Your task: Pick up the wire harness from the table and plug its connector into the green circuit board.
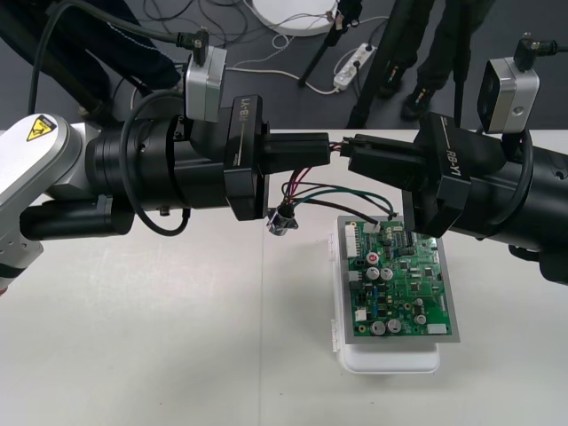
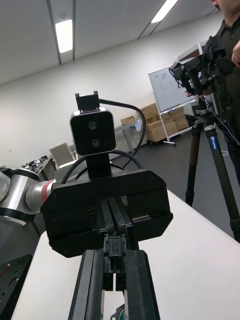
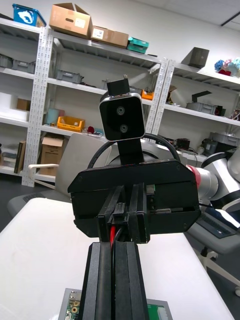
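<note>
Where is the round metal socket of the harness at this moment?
In the front view, the metal socket hangs on its wires just below the left claw, near the picture's middle, left of the green circuit board.

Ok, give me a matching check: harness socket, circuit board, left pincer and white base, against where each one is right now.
1 metal socket
2 green circuit board
3 left pincer
4 white base

A on the table, under the board
B shut on the wire harness, tip to tip with the right pincer
C hanging from the wires below both pincers
D lying on the white base

Pairs: 1-C, 2-D, 3-B, 4-A
</note>
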